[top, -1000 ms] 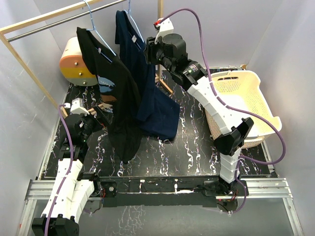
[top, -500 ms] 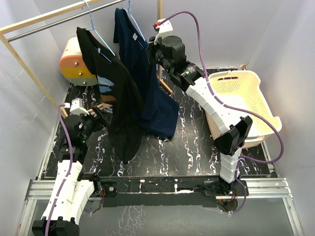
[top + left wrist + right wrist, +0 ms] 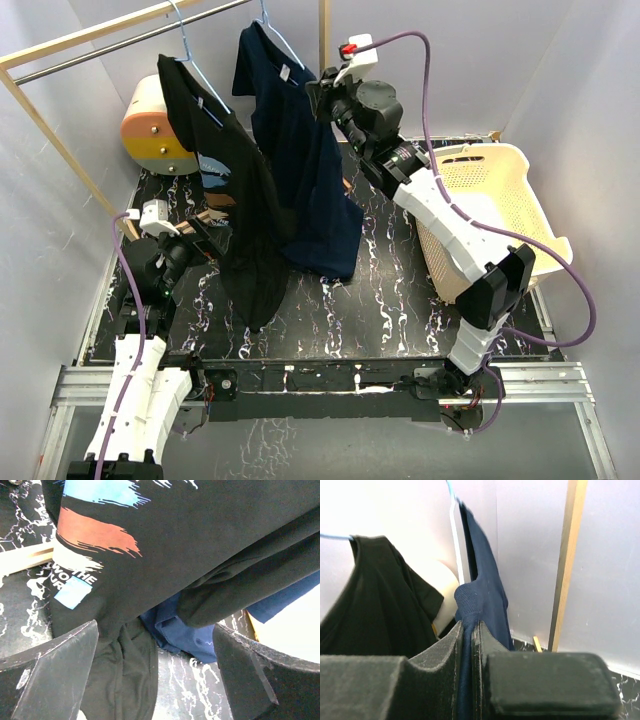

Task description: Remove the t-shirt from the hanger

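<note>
Your right gripper [image 3: 470, 630] is pinching a fold of the navy t-shirt [image 3: 300, 170] up by the shoulder, jaws pressed tight with cloth between them. That shirt hangs on its wire hanger [image 3: 278, 38] from the rail [image 3: 110, 50], and its lower end reaches down to the table [image 3: 400, 290]. Your left gripper [image 3: 155, 650] is spread wide with nothing in it, sitting low just beside the black t-shirt [image 3: 200, 530] that hangs next to the navy one.
</note>
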Controlling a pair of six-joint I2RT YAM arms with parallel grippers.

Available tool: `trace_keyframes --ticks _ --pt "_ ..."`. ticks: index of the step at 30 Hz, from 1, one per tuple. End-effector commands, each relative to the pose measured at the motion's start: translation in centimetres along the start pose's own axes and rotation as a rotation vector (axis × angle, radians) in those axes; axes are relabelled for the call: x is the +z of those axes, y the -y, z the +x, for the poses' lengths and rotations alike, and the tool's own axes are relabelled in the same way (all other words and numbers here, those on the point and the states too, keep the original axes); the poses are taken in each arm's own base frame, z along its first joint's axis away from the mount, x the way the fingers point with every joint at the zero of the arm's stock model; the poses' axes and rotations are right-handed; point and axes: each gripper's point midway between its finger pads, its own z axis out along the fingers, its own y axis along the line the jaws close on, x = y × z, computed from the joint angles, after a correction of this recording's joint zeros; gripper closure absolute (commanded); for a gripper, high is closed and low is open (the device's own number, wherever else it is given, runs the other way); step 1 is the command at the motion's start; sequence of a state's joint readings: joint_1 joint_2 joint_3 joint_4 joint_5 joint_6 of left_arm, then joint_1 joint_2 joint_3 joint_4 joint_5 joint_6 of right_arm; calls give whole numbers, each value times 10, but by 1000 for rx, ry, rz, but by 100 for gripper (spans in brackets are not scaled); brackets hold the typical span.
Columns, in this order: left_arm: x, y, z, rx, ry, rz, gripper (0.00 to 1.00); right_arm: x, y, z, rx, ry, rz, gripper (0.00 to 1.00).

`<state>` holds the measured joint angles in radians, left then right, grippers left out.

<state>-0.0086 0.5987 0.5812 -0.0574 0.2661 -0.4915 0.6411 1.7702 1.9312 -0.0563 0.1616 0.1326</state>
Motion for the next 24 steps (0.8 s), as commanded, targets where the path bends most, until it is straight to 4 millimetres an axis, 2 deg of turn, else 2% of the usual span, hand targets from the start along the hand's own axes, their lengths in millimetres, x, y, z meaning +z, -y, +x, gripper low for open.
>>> trace_keyframes --ticks 1,6,10,13,17,24 --pt "-2 11 -10 4 20 42 3 -26 -3 -120 77 346 -37 92" --pt "-2 3 -11 -20 18 -13 3 -25 0 -133 117 380 -58 92" --pt "-2 5 -10 -12 17 2 3 -23 2 -131 147 358 -70 92" --pt "-4 3 -12 -4 26 -11 3 -35 4 -129 148 386 -79 92" --pt "-4 5 -12 2 33 4 3 -53 10 -141 164 449 -92 92" --pt "-4 5 -13 2 32 1 3 -61 17 -166 225 521 -120 92"
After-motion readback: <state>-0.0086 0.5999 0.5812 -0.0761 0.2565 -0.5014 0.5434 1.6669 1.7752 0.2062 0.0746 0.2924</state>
